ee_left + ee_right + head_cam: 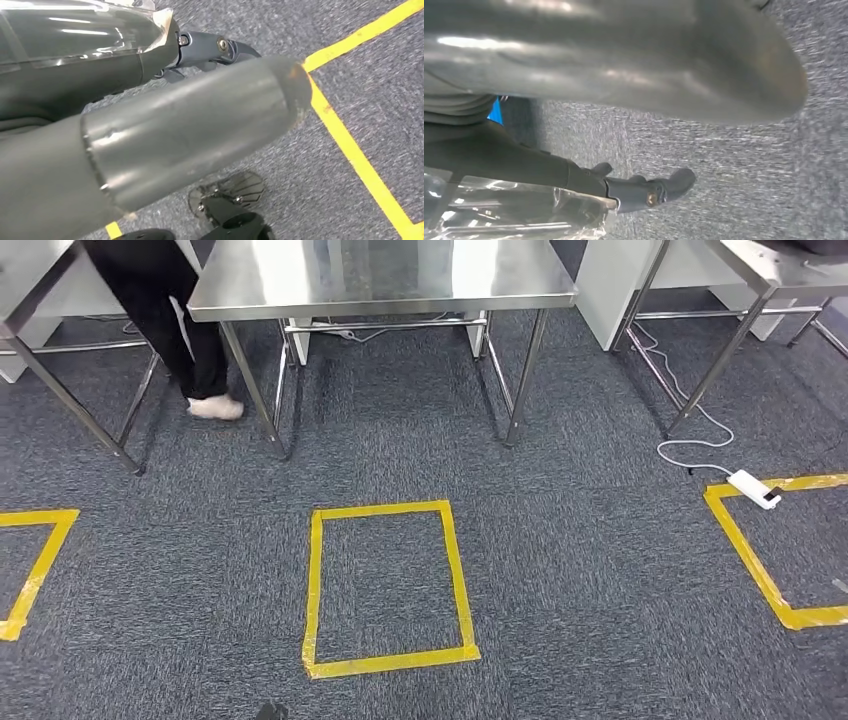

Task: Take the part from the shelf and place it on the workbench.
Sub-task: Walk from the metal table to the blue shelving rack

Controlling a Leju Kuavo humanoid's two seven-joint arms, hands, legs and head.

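— Left hand (165,120)?
— Loose. Thick smooth grey thumb, dark fingers stretched out, holding nothing.
— Right hand (624,75)?
— Blurry, but seems loose too, nothing inside. Shiny clear wrap by the fingers.
— And the part?
— Cannot tell where.
— Up ahead?
— Shiny flat steel table (380,280) on thin legs, on fuzzy grey carpet (580,570). Yellow tape square (316,580) in front. Curly white cable (700,435) to the right. Person's black trouser leg (170,320) beside the table.

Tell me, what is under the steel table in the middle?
Under the steel table: grey carpet, crossbars and a white cable. The tabletop hides what lies farther back.
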